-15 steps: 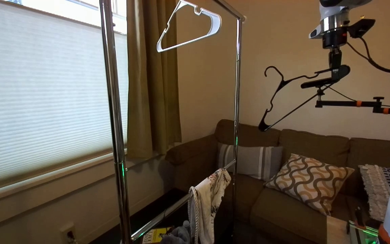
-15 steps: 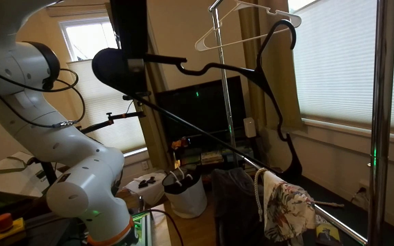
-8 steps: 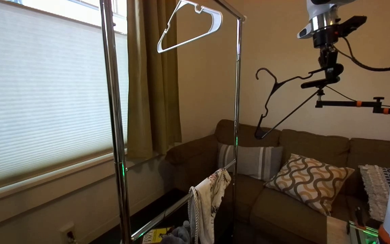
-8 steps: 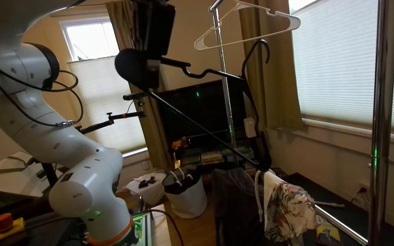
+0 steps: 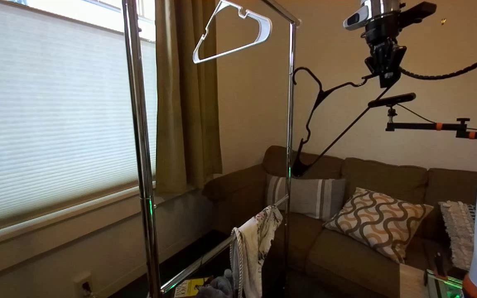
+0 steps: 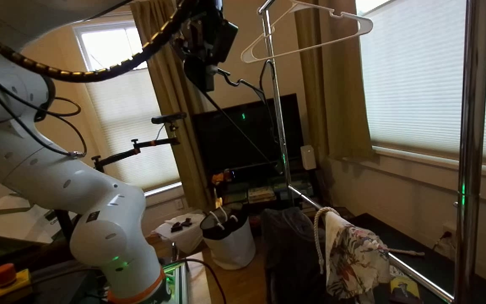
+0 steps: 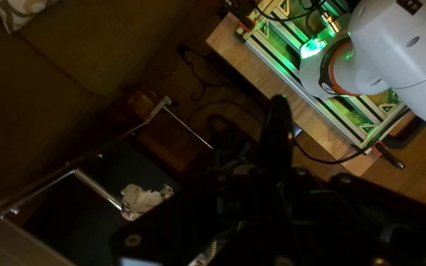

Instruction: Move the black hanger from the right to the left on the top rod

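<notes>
The black hanger [image 5: 322,96] is held in the air by one end, tilted, its hook pointing away from my gripper [image 5: 389,79]. It also shows in an exterior view [image 6: 260,90]. My gripper [image 6: 210,79] is shut on that rounded end, which stands up dark between the fingers in the wrist view [image 7: 276,125]. The top rod [image 5: 280,10] is higher than the hanger; only its end shows in an exterior view [image 6: 265,6]. The hook overlaps the rack's vertical pole in both exterior views; whether they touch I cannot tell. The wrist view is dark around the fingers.
A white hanger [image 5: 238,49] hangs high on the rack. Chrome poles [image 5: 291,103] [image 6: 473,126] stand upright. Clothes [image 6: 355,253] drape the lower crossbar [image 5: 197,265]. A camera on a boom [image 5: 425,125] is below my gripper. A sofa [image 5: 371,169] is behind. A hanger-like dark shape [image 7: 203,84] shows low down.
My gripper has carried the black hanger toward the rack, leftward in an exterior view, and tilted. The hook has come up against the vertical pole's outline. The white hanger stays put.
</notes>
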Motion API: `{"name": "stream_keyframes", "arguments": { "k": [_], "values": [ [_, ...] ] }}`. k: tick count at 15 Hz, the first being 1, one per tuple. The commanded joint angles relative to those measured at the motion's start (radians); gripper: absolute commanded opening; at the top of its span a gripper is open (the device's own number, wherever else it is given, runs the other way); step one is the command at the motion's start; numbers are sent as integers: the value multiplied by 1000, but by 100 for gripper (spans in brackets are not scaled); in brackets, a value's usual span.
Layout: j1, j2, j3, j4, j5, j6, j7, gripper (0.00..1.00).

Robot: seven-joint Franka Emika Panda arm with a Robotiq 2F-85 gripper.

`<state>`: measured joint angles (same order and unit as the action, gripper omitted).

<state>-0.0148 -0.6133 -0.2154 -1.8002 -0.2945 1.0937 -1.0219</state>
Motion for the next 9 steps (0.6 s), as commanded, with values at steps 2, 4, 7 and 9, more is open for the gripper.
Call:
{"name": "stream_keyframes", "arguments": {
  "k": [2, 4, 7, 9],
  "values": [
    [48, -22, -12, 0, -4, 17, -36, 5],
    [51, -36, -25, -2, -4, 22, -61, 1],
    [108, -52, 50, -9, -40, 28, -129, 1],
    [138, -60, 95, -8, -60, -7, -172, 1]
  ]
}}
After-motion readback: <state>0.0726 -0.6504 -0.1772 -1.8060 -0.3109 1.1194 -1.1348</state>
